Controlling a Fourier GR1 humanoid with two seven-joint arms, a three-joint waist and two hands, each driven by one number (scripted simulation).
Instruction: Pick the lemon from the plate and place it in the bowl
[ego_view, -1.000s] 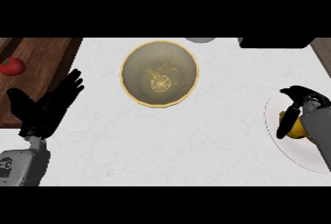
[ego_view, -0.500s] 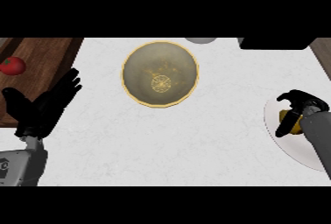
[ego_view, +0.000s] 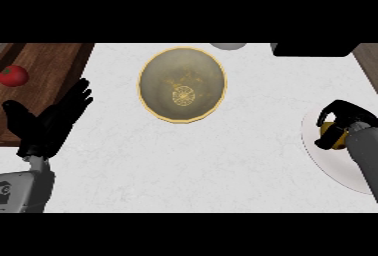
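Note:
A yellow lemon (ego_view: 334, 136) lies on the white plate (ego_view: 325, 165) at the right edge of the counter. My right hand (ego_view: 341, 114) bends over it, fingers and thumb curled round the fruit, which shows only partly beneath them. The lemon still seems level with the plate. A gold-rimmed bowl (ego_view: 181, 84) with a patterned bottom stands at the upper middle, well left of the plate. My left hand (ego_view: 50, 125) rests open at the left, fingers up, holding nothing.
A brown wooden board (ego_view: 46, 65) at the upper left carries a red tomato (ego_view: 12, 76). A grey round object (ego_view: 229, 45) and a dark box (ego_view: 310, 49) sit along the counter's far edge.
My right hand has drawn slightly right and closed tighter round the lemon. The left hand has barely shifted.

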